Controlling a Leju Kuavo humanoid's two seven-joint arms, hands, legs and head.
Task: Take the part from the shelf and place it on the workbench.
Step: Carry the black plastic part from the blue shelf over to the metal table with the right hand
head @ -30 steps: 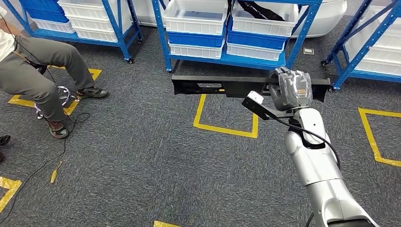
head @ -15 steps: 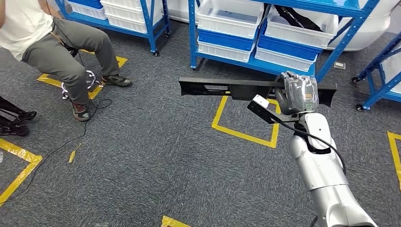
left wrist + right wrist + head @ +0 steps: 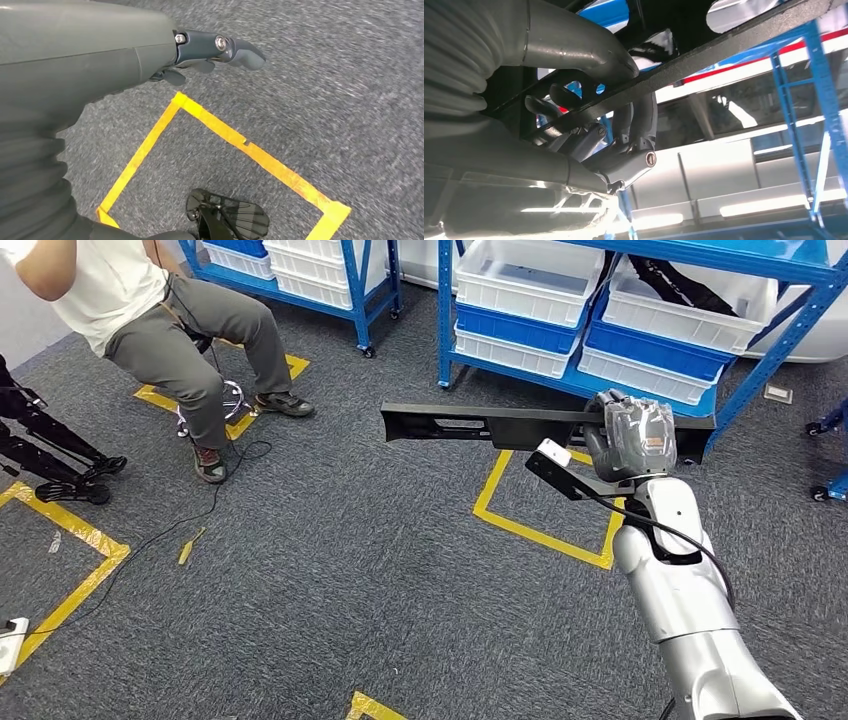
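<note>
Currently the right hand (image 3: 628, 435) is clamped on the long, flat black plastic part (image 3: 480, 426), which it carries level above the grey carpeted floor (image 3: 330, 570), clear of the blue steel shelf (image 3: 745, 380) behind it. No desk shows in these views, so the placing step is judged not yet begun.

Risks from this state:
- Off-centre grip. The right hand holds the part close to one end; most of its length projects sideways toward the robot's left. The overhang probably loads the fingers with a twisting force, and the part could rotate or droop in the grasp.
- Collision. The free end reaches well out from the arm. A turn of the body could swing it into the shelf upright or toward the seated person in grey trousers (image 3: 180, 340), who sits well apart beside another shelf.
- Footing. A thin black cable (image 3: 150, 540) and yellow tape markings (image 3: 545, 530) lie on the floor; the cable could snag a foot.

Position of the part relative to the hand: in the right wrist view the dark fingers (image 3: 639, 125) curl around a narrow black rail of the part, and the thick grey thumb (image 3: 579, 47) presses on the opposite face. The rail runs across the palm.

The left hand (image 3: 210, 50) hangs over the floor, fingers loosely extended and holding nothing.
</note>
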